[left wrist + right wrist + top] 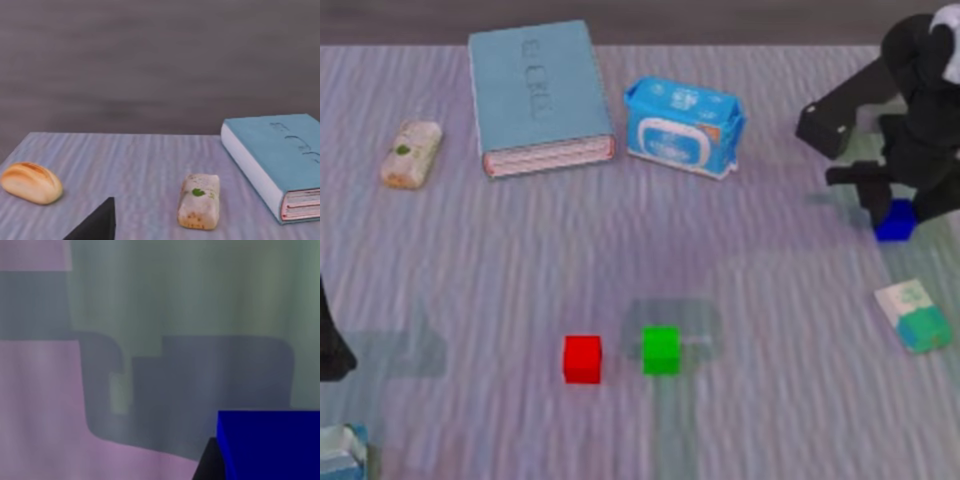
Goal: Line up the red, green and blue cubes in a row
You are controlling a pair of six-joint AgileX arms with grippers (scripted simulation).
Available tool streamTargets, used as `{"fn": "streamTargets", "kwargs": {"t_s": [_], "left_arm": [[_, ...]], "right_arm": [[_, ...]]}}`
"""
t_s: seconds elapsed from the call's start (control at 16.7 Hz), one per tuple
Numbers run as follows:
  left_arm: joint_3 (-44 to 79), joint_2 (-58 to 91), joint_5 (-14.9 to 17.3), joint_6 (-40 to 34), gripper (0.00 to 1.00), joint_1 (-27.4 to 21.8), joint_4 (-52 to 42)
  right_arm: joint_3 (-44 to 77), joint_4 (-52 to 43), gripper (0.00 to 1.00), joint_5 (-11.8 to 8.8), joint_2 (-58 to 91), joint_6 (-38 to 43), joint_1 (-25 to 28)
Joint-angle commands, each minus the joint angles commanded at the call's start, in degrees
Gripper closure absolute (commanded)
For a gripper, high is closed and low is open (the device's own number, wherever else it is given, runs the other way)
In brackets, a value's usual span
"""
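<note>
Table: pale lilac streaked tabletop (520, 260), grey wall behind.
Right gripper (886, 205): above the small glossy deep blue cube (896, 222) at right; finger spread unclear.
Cubes: glossy bright red cube (582, 358) just beside glossy bright green cube (661, 350), front centre.
Left arm (332, 345): parked at the left edge.

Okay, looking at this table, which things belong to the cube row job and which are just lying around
Job:
glossy red cube
glossy green cube
glossy deep blue cube, under the right pincer

Lying about:
light blue hardcover book
light blue wipes pack
white-and-teal oblong packet
beige wrapped packet
golden bread roll
</note>
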Motion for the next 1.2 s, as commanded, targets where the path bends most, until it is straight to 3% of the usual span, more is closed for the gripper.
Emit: {"fn": "streamTargets", "kwargs": {"t_s": [0.24, 0.66, 0.96, 1.2], "left_arm": [[0.00, 0.00, 0.00, 0.00, 0.00, 0.00, 0.00], [0.00, 0.00, 0.00, 0.00, 0.00, 0.00, 0.00], [0.00, 0.00, 0.00, 0.00, 0.00, 0.00, 0.00], [0.00, 0.00, 0.00, 0.00, 0.00, 0.00, 0.00]], "right_arm": [[1.15, -1.28, 1.00, 0.11, -1.28, -0.09, -0.06], [9.47, -13.36, 1.00, 0.07, -4.78, -0.11, 0.31], [9.49, -13.49, 1.00, 0.05, -4.88, 0.11, 0.14], [3.43, -11.92, 1.00, 0.05, -9.61, 6.35, 6.40]]}}
